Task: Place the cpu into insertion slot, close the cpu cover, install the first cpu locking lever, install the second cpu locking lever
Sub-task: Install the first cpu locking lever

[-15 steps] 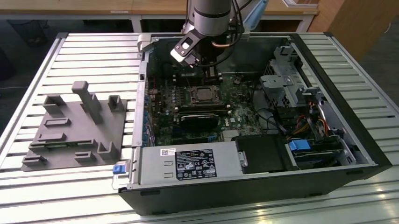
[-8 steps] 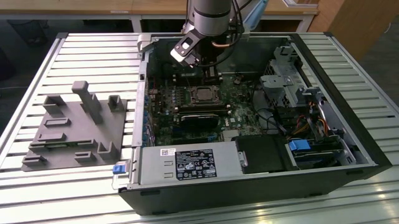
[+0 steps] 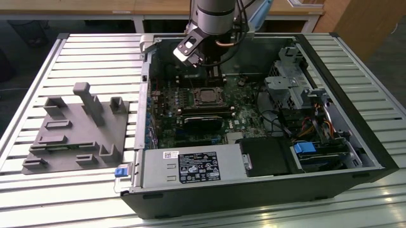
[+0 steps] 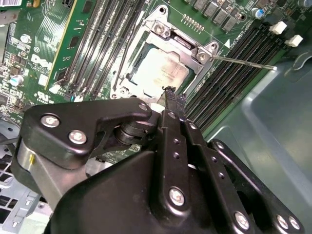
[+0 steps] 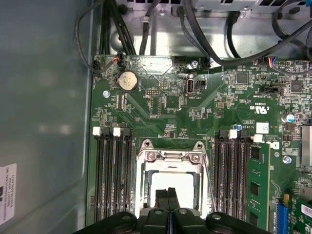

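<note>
The cpu [image 5: 170, 184] [image 4: 163, 68] lies flat in the insertion slot [image 3: 208, 96], its pale silver top showing. The cpu cover [image 5: 169, 157] [image 4: 181, 39], a silver frame, lies down around it. A thin metal locking lever [image 4: 243, 62] [image 5: 209, 181] sticks out from one corner of the socket, away from the frame. My gripper [image 5: 169, 193] [image 4: 170, 95] [image 3: 195, 61] hangs just above the socket's edge, its black fingers pressed together with nothing between them. In the exterior view the arm stands over the far end of the open computer case.
Memory slots [image 5: 112, 175] [image 5: 233, 175] run along both sides of the socket. A black block [image 3: 203, 124] sits beside it, with the power supply [image 3: 190, 166] at the case's near end and a drive cage [image 3: 298, 90] at the exterior view's right. A grey fixture plate [image 3: 76, 128] lies outside on the slatted table.
</note>
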Controlling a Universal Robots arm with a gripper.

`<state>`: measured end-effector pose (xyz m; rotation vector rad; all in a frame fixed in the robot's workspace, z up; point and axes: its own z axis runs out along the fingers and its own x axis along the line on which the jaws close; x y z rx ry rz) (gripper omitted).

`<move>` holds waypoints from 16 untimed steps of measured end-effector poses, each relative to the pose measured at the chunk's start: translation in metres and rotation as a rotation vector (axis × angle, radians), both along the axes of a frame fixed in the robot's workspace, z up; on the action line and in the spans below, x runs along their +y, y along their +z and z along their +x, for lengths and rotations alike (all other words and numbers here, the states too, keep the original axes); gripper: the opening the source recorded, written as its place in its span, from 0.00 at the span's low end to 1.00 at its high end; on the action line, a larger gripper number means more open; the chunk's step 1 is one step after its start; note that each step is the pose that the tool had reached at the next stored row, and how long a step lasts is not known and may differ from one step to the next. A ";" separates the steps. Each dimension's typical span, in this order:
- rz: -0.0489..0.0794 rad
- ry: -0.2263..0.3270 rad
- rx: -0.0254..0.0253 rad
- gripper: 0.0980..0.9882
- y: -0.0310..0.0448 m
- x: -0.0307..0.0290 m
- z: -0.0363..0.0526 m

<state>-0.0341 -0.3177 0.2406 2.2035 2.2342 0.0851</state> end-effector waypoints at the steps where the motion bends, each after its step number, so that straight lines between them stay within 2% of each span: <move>1: 0.000 0.000 0.0000 0.02 0.0016 0.0000 0.0000; 12: 0.000 0.000 0.0000 0.02 0.0271 0.0000 0.0000; 14: -0.001 0.000 0.0000 0.02 0.0303 0.0000 0.0000; 16: -0.008 0.000 -0.0001 0.02 0.0309 0.0001 0.0000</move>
